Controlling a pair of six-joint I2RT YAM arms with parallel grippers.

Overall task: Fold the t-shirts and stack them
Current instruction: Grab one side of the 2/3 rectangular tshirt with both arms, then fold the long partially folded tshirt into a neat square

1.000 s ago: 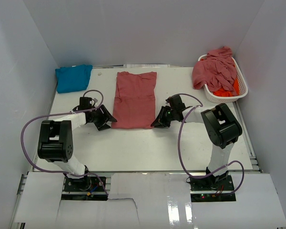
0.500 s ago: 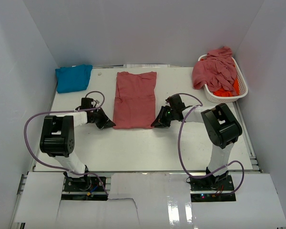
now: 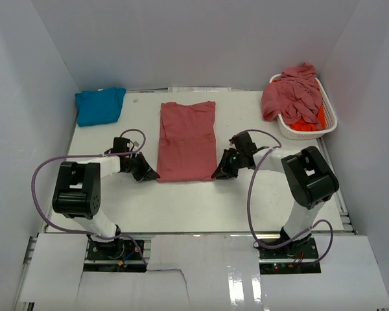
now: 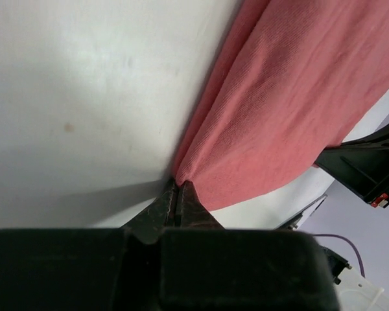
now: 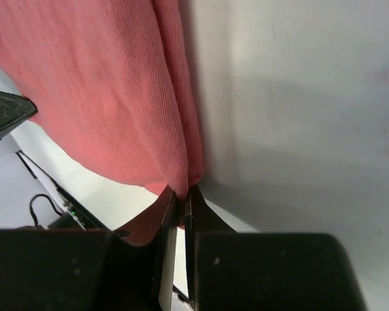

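At far left, a folded blue shirt (image 3: 100,105) lies at the back corner of the white worktop (image 3: 181,201). Your left end effector (image 3: 152,174) is pressed together, pinching the near left corner of the long folded red shirt (image 3: 187,141) at centre. Your right end effector (image 3: 218,173) pinches the near right corner, likely to drag the shirt toward the front of the table. At right, a basket (image 3: 301,133) holds more shirts (image 3: 292,96).

The rose-red t-shirt (image 4: 292,97) is soft, matt cloth with a fine ribbed knit. The table (image 4: 84,84) is smooth, white and faintly stained. The left gripper (image 4: 177,191) is matt black with a slightly grainy skin. The basket (image 3: 308,134), small in view, seems smooth white plastic.
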